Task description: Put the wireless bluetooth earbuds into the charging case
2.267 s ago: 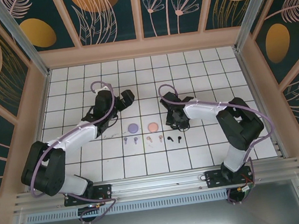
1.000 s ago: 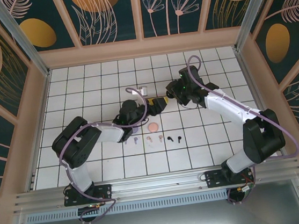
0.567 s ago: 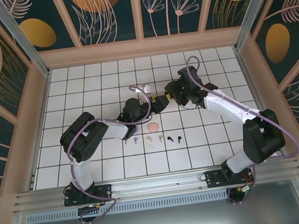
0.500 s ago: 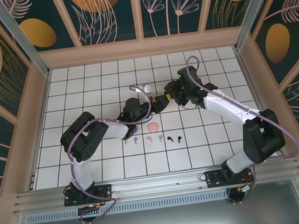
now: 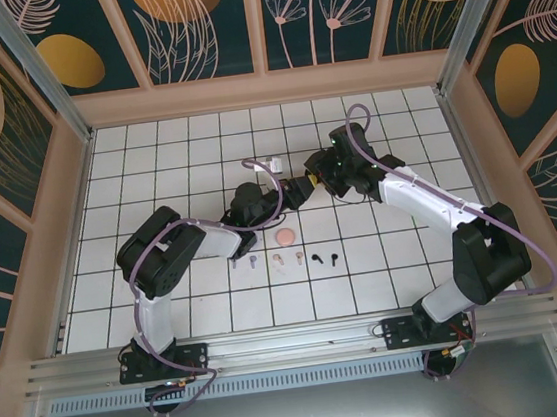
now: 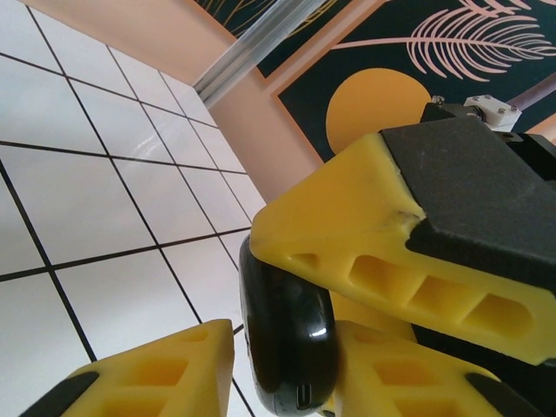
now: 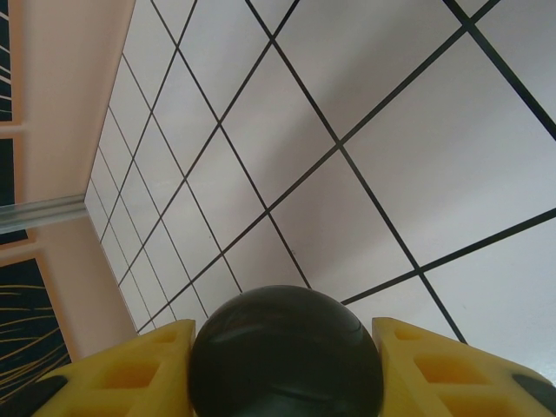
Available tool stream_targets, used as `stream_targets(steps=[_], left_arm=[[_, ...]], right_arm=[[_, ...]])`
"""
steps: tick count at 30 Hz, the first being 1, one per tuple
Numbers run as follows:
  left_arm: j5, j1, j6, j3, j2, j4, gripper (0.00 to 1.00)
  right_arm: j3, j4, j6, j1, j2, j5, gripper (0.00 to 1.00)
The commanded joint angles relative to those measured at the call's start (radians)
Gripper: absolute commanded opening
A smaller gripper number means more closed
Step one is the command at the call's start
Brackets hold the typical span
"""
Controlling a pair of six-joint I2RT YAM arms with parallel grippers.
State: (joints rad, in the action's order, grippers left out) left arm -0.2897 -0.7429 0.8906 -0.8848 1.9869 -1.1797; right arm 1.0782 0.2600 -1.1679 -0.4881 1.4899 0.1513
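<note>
A black charging case (image 7: pixel 285 356) hangs above the tiles with my right gripper (image 7: pixel 285 334) shut across its width. In the left wrist view the case (image 6: pixel 287 339) stands edge-on with its port downward. My left gripper (image 6: pixel 282 347) is still closing in on its two faces, under a right finger (image 6: pixel 391 226). From above, the left gripper (image 5: pixel 295 192) and right gripper (image 5: pixel 309 181) meet mid-table. The earbuds lie in a row on the tiles: purple (image 5: pixel 243 262), pink (image 5: pixel 286 259) and black (image 5: pixel 326 258).
A pink round case (image 5: pixel 284 237) lies on the tiles just behind the earbud row, below the two grippers. The left forearm (image 5: pixel 211 238) stretches low across the tiles beside it. Wooden walls (image 5: pixel 265 89) ring the white tiled floor (image 5: pixel 153 162).
The right arm lifted the black case off the tiles and has held it still for the last second. The left arm swung in beside it, and its jaws narrowed around the case.
</note>
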Motion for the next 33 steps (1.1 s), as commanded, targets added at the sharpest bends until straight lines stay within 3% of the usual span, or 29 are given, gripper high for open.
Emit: stream_targets(steps=[1, 6, 11, 13, 17, 21, 26, 33], left_arm=[[-0.013, -0.006, 0.013, -0.013, 0.016, -0.052, 0.32], [-0.016, -0.005, 0.022, -0.014, 0.026, -0.078, 0.18], [-0.029, -0.005, 0.027, -0.015, 0.020, -0.074, 0.00], [-0.035, -0.005, 0.025, -0.008, 0.006, -0.065, 0.00], [-0.049, -0.004, -0.015, 0.025, -0.050, -0.019, 0.00], [-0.101, 0.008, -0.099, 0.058, -0.122, 0.077, 0.00], [-0.248, 0.054, -0.135, 0.092, -0.178, 0.137, 0.00], [-0.380, 0.081, -0.187, 0.080, -0.233, 0.240, 0.00]], right_arm=[[0.032, -0.031, -0.021, -0.016, -0.005, 0.008, 0.35], [0.037, -0.034, -0.022, -0.028, -0.011, 0.010, 0.37], [0.065, -0.029, -0.002, -0.007, -0.032, 0.001, 0.74], [0.080, -0.010, 0.014, 0.016, -0.052, -0.008, 0.79], [0.060, 0.021, 0.094, 0.057, -0.122, -0.019, 0.81], [-0.050, -0.055, 0.279, 0.110, -0.206, 0.025, 0.81], [-0.211, -0.261, 0.599, 0.153, -0.287, 0.202, 0.81], [-0.353, -0.416, 0.729, 0.159, -0.311, 0.379, 0.77]])
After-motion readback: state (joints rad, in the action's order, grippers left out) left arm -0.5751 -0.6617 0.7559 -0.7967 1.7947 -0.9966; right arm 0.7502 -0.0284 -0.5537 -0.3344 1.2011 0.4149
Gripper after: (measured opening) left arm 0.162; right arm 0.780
